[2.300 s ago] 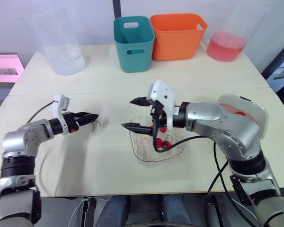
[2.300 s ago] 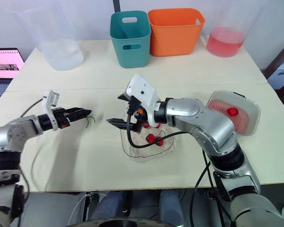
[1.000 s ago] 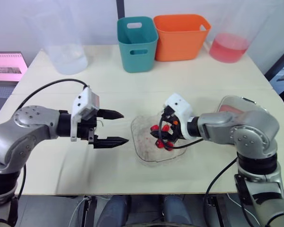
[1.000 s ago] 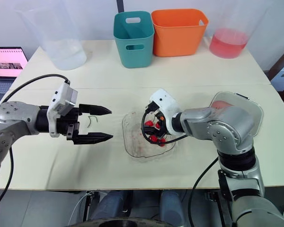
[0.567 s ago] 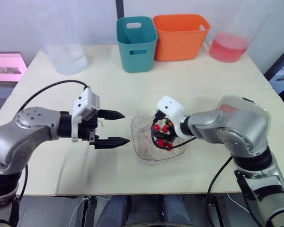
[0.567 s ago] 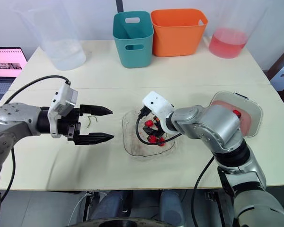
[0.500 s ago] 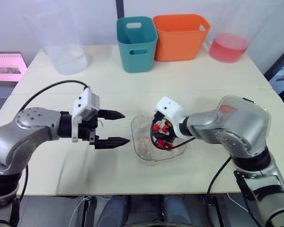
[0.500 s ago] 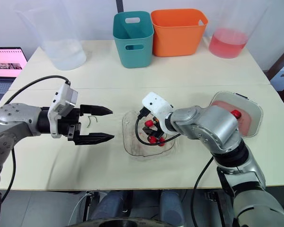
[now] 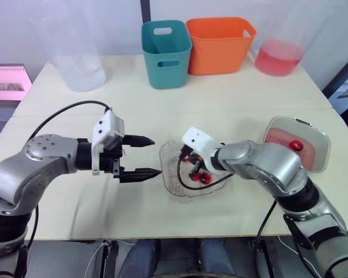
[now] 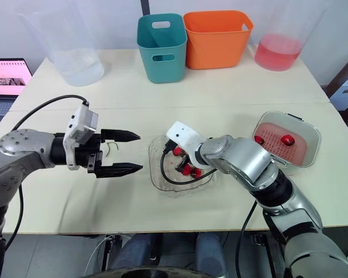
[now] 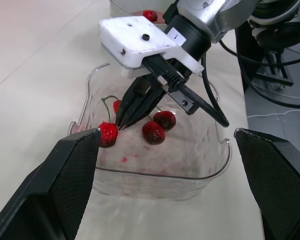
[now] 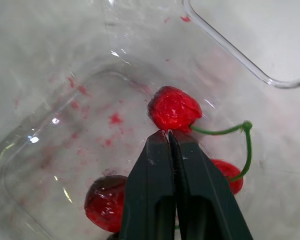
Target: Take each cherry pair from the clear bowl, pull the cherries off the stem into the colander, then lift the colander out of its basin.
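Here, in the head view, the right gripper point(image 10: 182, 166) dips into the clear bowl point(image 10: 153, 174) on the worktop point(image 10: 220, 87), the left gripper point(image 10: 138, 152) hovers just beside the bowl's left rim, jaws apart, and the colander point(image 10: 296, 155) sits well off to the right. The left wrist view has the right jaws together, angled down among the cherries point(image 11: 154, 131). In the right wrist view their tips touch one cherry's point(image 12: 174, 108) near edge; its green stem point(image 12: 225, 131) runs off sideways, beside the jaws, not between them.
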Robot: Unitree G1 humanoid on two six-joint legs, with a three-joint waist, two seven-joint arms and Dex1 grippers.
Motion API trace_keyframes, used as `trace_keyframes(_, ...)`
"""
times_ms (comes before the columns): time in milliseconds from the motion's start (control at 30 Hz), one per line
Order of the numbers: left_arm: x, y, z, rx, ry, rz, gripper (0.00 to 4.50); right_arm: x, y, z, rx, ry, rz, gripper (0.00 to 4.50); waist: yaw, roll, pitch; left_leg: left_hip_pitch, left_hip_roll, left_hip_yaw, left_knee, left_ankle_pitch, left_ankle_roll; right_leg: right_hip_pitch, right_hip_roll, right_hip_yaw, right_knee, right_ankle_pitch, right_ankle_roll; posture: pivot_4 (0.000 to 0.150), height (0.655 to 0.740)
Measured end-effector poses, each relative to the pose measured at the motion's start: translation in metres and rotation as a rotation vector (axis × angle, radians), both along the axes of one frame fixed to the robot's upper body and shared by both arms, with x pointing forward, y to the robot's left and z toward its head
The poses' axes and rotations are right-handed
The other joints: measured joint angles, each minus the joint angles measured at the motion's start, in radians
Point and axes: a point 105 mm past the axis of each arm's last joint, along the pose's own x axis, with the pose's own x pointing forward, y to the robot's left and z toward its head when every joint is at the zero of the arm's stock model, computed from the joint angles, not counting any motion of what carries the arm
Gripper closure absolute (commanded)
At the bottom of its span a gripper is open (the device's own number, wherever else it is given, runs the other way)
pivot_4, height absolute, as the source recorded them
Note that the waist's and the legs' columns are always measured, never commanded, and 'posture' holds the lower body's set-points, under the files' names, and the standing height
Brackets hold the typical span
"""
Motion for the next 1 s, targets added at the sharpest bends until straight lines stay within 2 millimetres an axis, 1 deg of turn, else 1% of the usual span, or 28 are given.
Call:
trace_keyframes(100, 0.000, 0.001, -0.001, 0.003, 0.000, 0.006, 0.00, -0.001, 0.001, 0.001, 0.009, 0.001, 0.016, 4.43, 0.001, 0.000, 0.000, 0.000, 0.000, 0.000, 0.000, 0.000, 0.000, 0.000, 0.000, 0.000, 0.000, 0.000, 0.000, 0.150, 0.7400)
trace_keyframes(200, 0.001, 0.001, -0.001, 0.006, -0.002, 0.008, 0.00, -0.003, 0.004, 0.004, 0.016, 0.000, 0.040, 3.70, 0.001, 0.000, 0.000, 0.000, 0.000, 0.000, 0.000, 0.000, 0.000, 0.000, 0.000, 0.000, 0.000, 0.000, 0.000, 0.150, 0.7400)
trace_keyframes(267, 0.001, 0.002, -0.002, 0.006, 0.001, 0.009, 0.00, -0.003, 0.006, 0.008, 0.018, -0.012, 0.054, 2.79, 0.001, 0.000, 0.000, 0.000, 0.000, 0.000, 0.000, 0.000, 0.000, 0.000, 0.000, 0.000, 0.000, 0.000, 0.000, 0.150, 0.7400)
trace_keyframes(300, 0.002, 0.002, -0.002, 0.006, 0.003, 0.011, 0.00, -0.003, 0.007, 0.011, 0.018, -0.021, 0.059, 2.20, 0.000, 0.000, 0.000, 0.000, 0.000, 0.000, 0.000, 0.000, 0.000, 0.000, 0.000, 0.000, 0.000, 0.000, 0.000, 0.150, 0.7400)
trace_keyframes(333, 0.002, 0.003, -0.002, 0.007, 0.005, 0.013, 0.00, -0.002, 0.007, 0.013, 0.018, -0.029, 0.060, 1.78, -0.001, 0.000, 0.000, 0.000, 0.000, 0.000, 0.000, 0.000, 0.000, 0.000, 0.000, 0.000, 0.000, 0.000, 0.000, 0.150, 0.7400)
trace_keyframes(467, 0.002, 0.003, -0.002, 0.008, 0.007, 0.009, 0.00, 0.000, 0.007, 0.013, 0.009, -0.039, 0.053, 1.78, 0.000, 0.000, 0.000, 0.000, 0.000, 0.000, 0.000, 0.000, 0.000, 0.000, 0.000, 0.000, 0.000, 0.000, 0.000, 0.150, 0.7400)
trace_keyframes(867, 0.002, 0.003, -0.002, 0.005, 0.007, 0.008, 0.00, 0.007, 0.008, -0.010, -0.094, -0.040, 0.074, 1.78, 0.000, 0.000, 0.000, 0.000, 0.000, 0.000, 0.000, 0.000, 0.000, 0.000, 0.000, 0.000, 0.000, 0.000, 0.000, 0.150, 0.7400)
trace_keyframes(967, 0.003, 0.003, -0.002, 0.002, 0.004, 0.014, 0.00, 0.009, 0.008, -0.014, -0.110, -0.041, 0.083, 2.63, 0.000, 0.000, 0.000, 0.000, 0.000, 0.000, 0.000, 0.000, 0.000, 0.000, 0.000, 0.000, 0.000, 0.000, 0.000, 0.150, 0.7400)
trace_keyframes(1000, 0.003, 0.003, -0.002, 0.002, 0.003, 0.017, 0.00, 0.009, 0.008, -0.014, -0.110, -0.042, 0.084, 3.09, 0.000, 0.000, 0.000, 0.000, 0.000, 0.000, 0.000, 0.000, 0.000, 0.000, 0.000, 0.000, 0.000, 0.000, 0.000, 0.150, 0.7400)
